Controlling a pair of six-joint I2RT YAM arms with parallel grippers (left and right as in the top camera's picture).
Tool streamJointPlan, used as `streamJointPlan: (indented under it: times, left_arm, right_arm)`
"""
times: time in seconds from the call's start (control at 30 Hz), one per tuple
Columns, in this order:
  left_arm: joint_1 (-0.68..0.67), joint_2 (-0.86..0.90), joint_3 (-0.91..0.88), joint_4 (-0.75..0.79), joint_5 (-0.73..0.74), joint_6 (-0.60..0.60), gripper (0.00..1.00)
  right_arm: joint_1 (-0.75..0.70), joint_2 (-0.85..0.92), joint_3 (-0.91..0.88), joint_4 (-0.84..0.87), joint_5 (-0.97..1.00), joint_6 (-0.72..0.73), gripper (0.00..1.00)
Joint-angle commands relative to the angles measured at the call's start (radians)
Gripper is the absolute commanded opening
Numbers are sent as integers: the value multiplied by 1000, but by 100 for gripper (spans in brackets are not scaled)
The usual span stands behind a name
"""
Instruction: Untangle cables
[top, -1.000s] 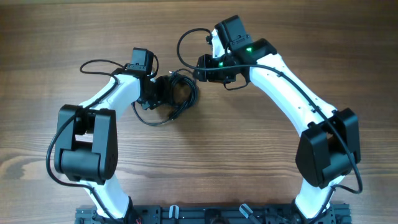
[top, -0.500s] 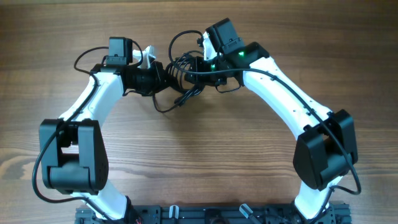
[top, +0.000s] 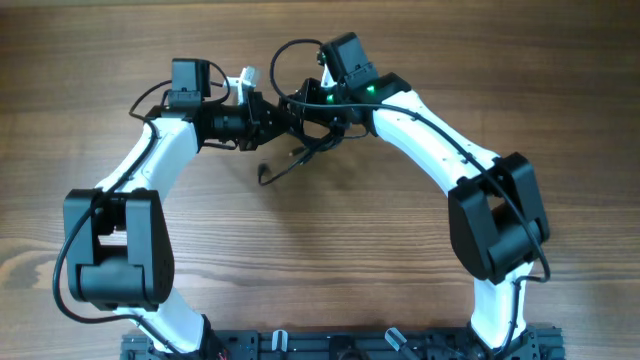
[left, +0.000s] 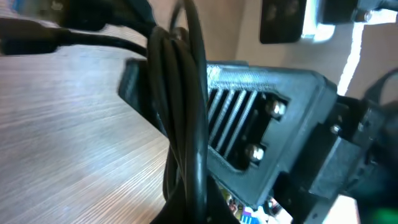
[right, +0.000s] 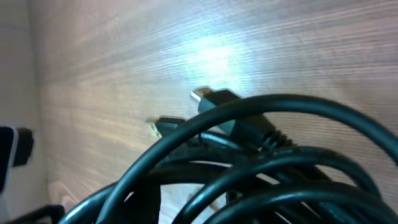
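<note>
Cables (top: 300, 140) were bunched at far centre of table (top: 400, 280), between left gripper (top: 268, 115) and right gripper (top: 300, 105), one plug end (top: 264, 178) trailing nearer. Grip of either claw: could not tell, cables blocked view.

Cables (top: 300, 140): all black, slight gloss. Silver plug tip (right: 200, 94) on one end, yellowish plug tip (right: 153, 129) on another. Table (top: 420, 290): mid-brown wood with fine darker grain streaks; washed pale by glare in my right wrist view. My left arm (top: 160, 160) and right arm (top: 430, 140): white shells, black joints. Left claw (top: 272, 115) and right claw (top: 300, 108): black. Green light (top: 368, 90) glows on my right arm. White tab (top: 245, 78) by my left wrist.
</note>
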Motion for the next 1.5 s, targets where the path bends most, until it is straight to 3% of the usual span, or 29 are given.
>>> streamJointPlan:
  times: [0.0, 0.07, 0.13, 0.2, 0.27, 0.4, 0.47, 0.6, 0.67, 0.7, 0.8, 0.87, 0.9, 0.97, 1.03, 1.1, 1.2, 1.3, 1.37, 1.43, 1.47]
  left_arm:
    - [-10, -25, 35, 67, 235, -64, 4]
    - [-9, -24, 35, 90, 230, -64, 4]
    - [-1, -25, 35, 99, 179, -64, 4]
    - [24, -24, 35, 77, -4, -64, 4]
    - [29, -24, 35, -27, -296, -64, 4]
    - [21, -23, 32, -264, -735, -62, 4]
    - [21, -23, 32, -309, -819, -59, 4]
    - [21, -23, 32, -313, -825, -27, 4]
    - [21, -22, 32, -319, -857, 15, 4]
    - [21, -22, 32, -320, -857, 31, 4]
    - [24, -22, 32, -309, -857, 61, 4]
    - [33, -22, 33, -302, -850, 70, 4]
    - [39, -26, 33, -296, -819, 69, 4]
    - [58, -61, 38, -219, -618, 71, 4]
    - [92, -126, 51, -64, -342, 69, 4]
    - [118, -190, 56, 75, -166, 52, 4]
    - [132, -253, 55, 91, -181, 16, 4]
    - [89, -234, 52, -126, -428, 16, 4]
    - [32, -204, 19, -187, -539, 16, 4]
    - [-24, -161, 0, -187, -539, 16, 4]
    - [-45, -138, 0, -187, -540, 16, 4]
  right_arm:
    - [44, 74, -15, 12, -75, -9, 25]
    - [44, 73, -15, 6, -105, -29, 4]
    - [34, 65, -15, -43, -117, -72, 4]
    - [4, 16, -15, -105, -135, -152, 4]
    - [-24, -90, -15, -120, -230, -254, 4]
    - [-105, -352, -15, -133, -234, -249, 4]
    - [-162, -433, -15, -138, -242, -230, 4]
    - [-267, -510, -15, -150, -350, -218, 4]
    - [-333, -512, -15, -175, -314, -222, 4]
    - [-351, -512, -15, -195, -242, -237, 4]
    - [-367, -493, -15, -392, 421, -262, 4]
    - [-367, -466, -15, -489, 532, -246, 4]
    - [-367, -447, -15, -519, 528, -253, 4]
    - [-366, -404, -15, -568, 409, -338, 4]
    - [-365, -354, -15, -595, 90, -544, 4]
    - [-357, -320, -15, -609, -148, -688, 4]
    - [-299, -278, -16, -622, -306, -787, 4]
    - [-195, -264, -16, -620, -153, -668, 5]
    - [-125, -263, -16, -622, 63, -447, 5]
    - [-68, -262, -16, -624, 198, -278, 13]
    - [-54, -262, -16, -629, 222, -246, 23]
